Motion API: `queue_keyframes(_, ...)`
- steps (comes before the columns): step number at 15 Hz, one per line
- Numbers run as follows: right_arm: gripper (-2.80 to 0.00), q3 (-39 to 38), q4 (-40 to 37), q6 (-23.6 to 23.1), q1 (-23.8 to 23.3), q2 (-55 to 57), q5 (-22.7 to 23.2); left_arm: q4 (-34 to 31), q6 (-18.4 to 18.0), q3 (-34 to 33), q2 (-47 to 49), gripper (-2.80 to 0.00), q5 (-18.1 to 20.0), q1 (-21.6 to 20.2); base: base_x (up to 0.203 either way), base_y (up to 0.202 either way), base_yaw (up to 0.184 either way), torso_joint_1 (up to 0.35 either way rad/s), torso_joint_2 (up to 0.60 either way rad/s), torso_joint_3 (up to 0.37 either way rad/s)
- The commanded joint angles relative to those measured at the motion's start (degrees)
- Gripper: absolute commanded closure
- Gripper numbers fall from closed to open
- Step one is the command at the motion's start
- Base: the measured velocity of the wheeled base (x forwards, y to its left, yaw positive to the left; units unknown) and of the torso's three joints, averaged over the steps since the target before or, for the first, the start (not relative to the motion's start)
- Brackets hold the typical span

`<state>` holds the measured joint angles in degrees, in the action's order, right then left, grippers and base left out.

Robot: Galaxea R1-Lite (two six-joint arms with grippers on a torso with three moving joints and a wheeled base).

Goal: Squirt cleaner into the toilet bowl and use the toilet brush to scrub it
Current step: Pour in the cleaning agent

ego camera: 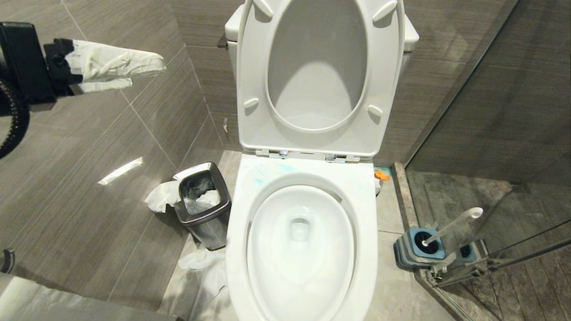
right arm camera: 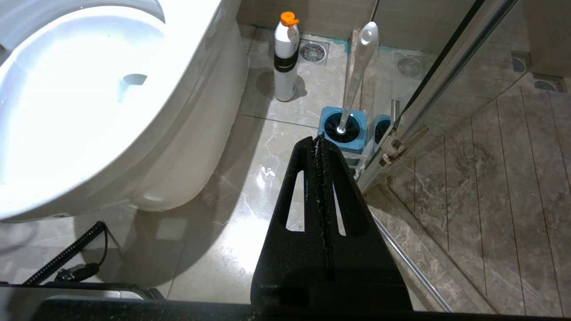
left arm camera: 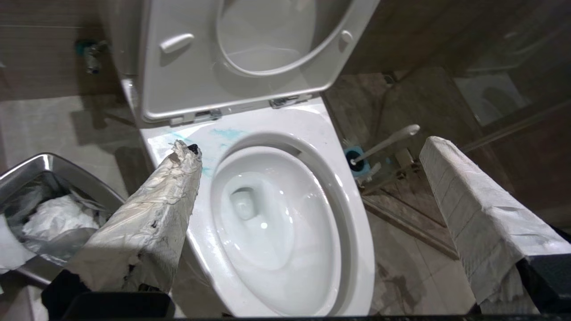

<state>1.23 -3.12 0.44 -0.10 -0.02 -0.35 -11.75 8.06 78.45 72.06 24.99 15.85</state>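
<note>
The white toilet bowl stands open, seat and lid raised. Faint turquoise cleaner is smeared on the rear left of the rim, and it shows again as cleaner in the left wrist view. The toilet brush stands in its grey, blue-topped holder on the floor right of the bowl. My left gripper hangs high at the left, open and empty, its fingers wrapped in white paper. My right gripper is shut on nothing, held up above bowl height, well short of the brush holder.
A steel waste bin full of tissue stands left of the bowl, with more tissue on the floor. A white bottle with an orange cap stands behind the brush. The glass shower door closes off the right.
</note>
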Motion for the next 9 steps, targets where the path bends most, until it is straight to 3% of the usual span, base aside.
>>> queue_keyframes(1, 0.00, 0.0, 0.0, 0.0, 0.0, 0.0, 0.0, 0.2, 0.0, 0.1, -0.1, -2.80, -1.2, -0.6, 0.000, 0.000, 0.000, 0.000, 0.00, 0.000)
queue_keyframes(9, 0.00, 0.0, 0.0, 0.0, 0.0, 0.0, 0.0, 0.2, -2.4, 0.6, -0.6, -2.80, -2.6, -0.6, 0.000, 0.000, 0.000, 0.000, 0.00, 0.000)
